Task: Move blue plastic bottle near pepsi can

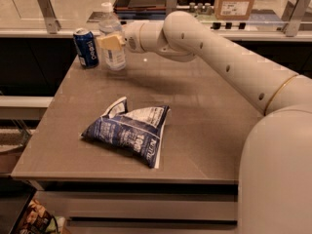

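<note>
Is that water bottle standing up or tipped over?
Upright: the blue plastic bottle stands on the table, cap uppermost, beside the pepsi can. The gripper is at its side.

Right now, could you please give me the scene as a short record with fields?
surface: grey table
blue plastic bottle: upright at the far left of the table, just right of the can
pepsi can: upright near the far left corner, a narrow gap from the bottle
snack bag: lying crumpled near the front, apart from both
gripper: at the bottle's middle, arm reaching in from the right
task state: bottle already stands close beside the can
</note>
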Available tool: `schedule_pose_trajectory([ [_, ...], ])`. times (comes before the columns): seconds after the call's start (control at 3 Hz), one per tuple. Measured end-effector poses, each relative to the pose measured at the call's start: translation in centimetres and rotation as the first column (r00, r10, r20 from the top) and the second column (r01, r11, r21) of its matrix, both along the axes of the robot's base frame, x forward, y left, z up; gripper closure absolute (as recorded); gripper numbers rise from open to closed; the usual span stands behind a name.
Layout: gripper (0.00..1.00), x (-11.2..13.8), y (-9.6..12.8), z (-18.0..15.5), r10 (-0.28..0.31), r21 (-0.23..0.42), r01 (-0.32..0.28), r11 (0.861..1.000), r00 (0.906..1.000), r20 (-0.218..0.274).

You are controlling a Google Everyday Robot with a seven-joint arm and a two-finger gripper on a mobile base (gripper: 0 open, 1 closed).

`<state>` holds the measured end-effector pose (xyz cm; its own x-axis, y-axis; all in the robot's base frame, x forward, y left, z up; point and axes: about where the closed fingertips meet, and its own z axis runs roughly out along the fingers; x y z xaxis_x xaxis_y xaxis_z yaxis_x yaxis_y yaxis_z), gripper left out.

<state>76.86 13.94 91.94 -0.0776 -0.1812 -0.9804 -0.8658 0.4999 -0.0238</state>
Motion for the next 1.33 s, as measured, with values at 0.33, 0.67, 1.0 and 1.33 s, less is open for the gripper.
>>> schedule_pose_trajectory([
  [0.33, 1.0, 0.05, 0.38, -0.42, 0.012, 0.011, -0.012, 1.0, 0.9999, -0.007],
  [0.67, 0.82, -0.03, 0.67, -0.47, 0.016, 0.011, -0.016, 1.0, 0.9998, -0.008],
  [1.0, 0.6, -0.1, 0.95, -0.53, 0.02, 0.011, -0.019, 1.0, 0.9998, -0.009],
  [1.33, 0.38, -0.17, 1.21, -0.58, 0.023, 0.012, -0.023, 1.0, 0.9997, -0.01],
])
